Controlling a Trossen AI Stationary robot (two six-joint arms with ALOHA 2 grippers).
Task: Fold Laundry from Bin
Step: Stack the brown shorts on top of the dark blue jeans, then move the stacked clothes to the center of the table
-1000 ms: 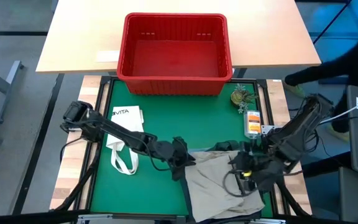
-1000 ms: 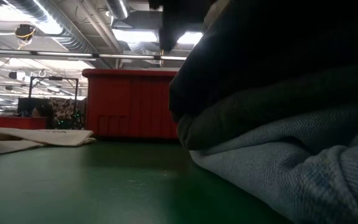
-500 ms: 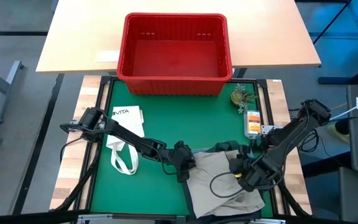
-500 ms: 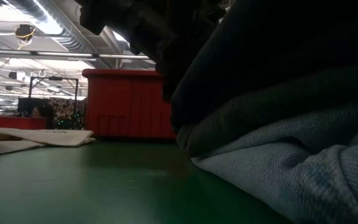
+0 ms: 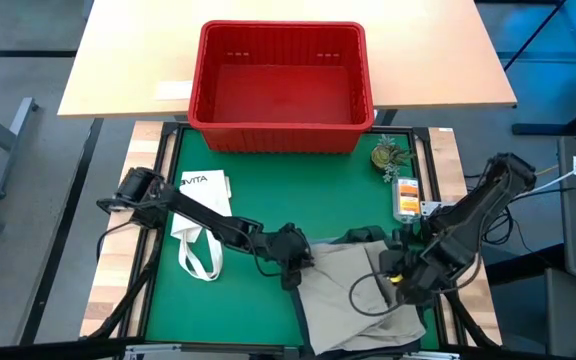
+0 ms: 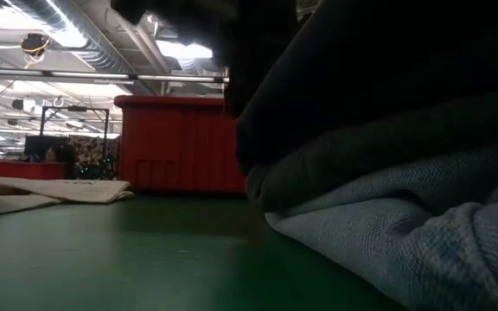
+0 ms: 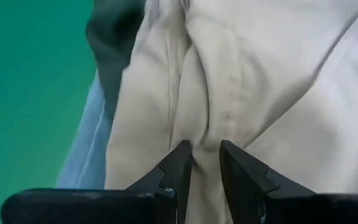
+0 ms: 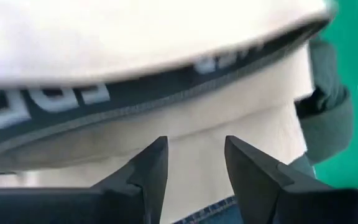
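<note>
Left gripper (image 5: 293,262): sitting low at the left edge of the khaki-beige garment (image 5: 353,295), fingers (image 7: 180,163) pinching a raised ridge of the khaki cloth between them.
Right gripper (image 5: 400,283): pressing down at the right side of the same garment; fingers (image 8: 151,168) standing apart with khaki cloth lying in the gap; not possible to tell whether gripping or only resting.
Khaki-beige garment: lying on top of the pile at the near right of the green worktop (image 5: 268,190), a dark band with pale lettering (image 8: 73,99) showing along one edge in the right wrist view.
Other laundry: light blue denim (image 7: 86,146) peeking out under the khaki edge; dark green piece (image 5: 358,237) lying just behind it, toward the bin.
Bin (image 5: 283,85): standing at the far edge, straddling the green mat and the pale table beyond, well apart from the pile, red floor showing inside.
White tote bag (image 5: 200,215): lying flat on the left of the worktop, under the left arm.
Small plant (image 5: 387,155) and orange item (image 5: 406,197): sitting by the right rim.
</note>
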